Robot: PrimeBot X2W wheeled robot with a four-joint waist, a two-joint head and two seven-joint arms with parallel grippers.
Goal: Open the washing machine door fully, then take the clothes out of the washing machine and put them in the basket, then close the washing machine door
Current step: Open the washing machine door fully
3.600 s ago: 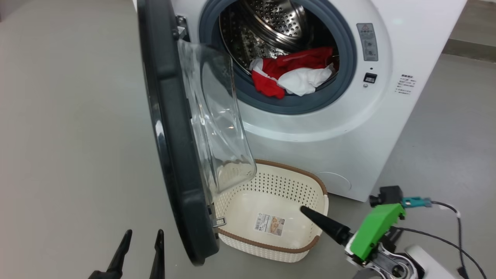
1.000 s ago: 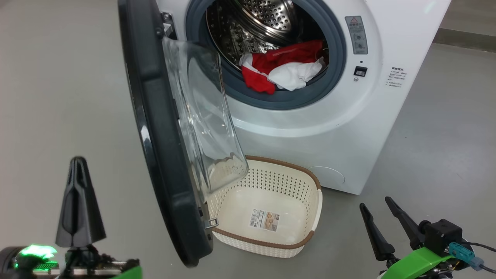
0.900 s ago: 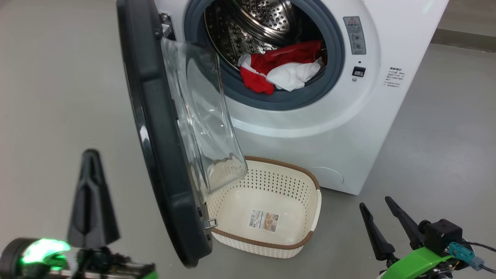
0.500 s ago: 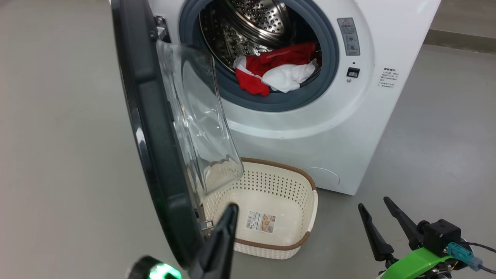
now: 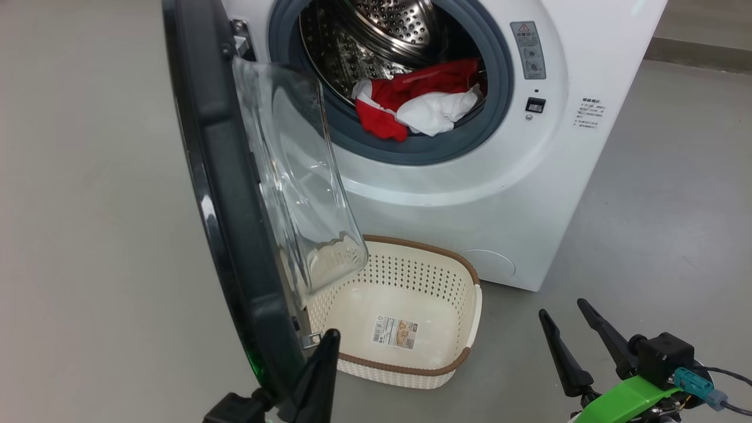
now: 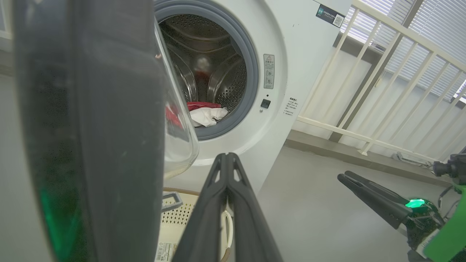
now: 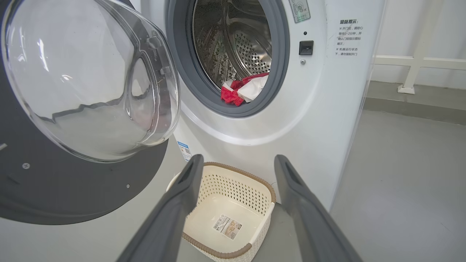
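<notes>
Washing machine point(image 5: 470, 194) with its door point(image 5: 223, 194) standing open on the left.
The basket point(image 5: 411, 276) sits on the floor below the opening, and the clothes point(image 5: 411, 100) lie at the drum's mouth. The left tool point(image 5: 330, 338), pressed together, is just beside the door's lower edge. The right tool point(image 5: 561, 307) is spread, well apart from the basket.

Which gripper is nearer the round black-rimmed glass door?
Left. The shut left gripper is beside the lower edge of the round black-rimmed glass door; the open right gripper stands apart, past the cream perforated basket.
</notes>
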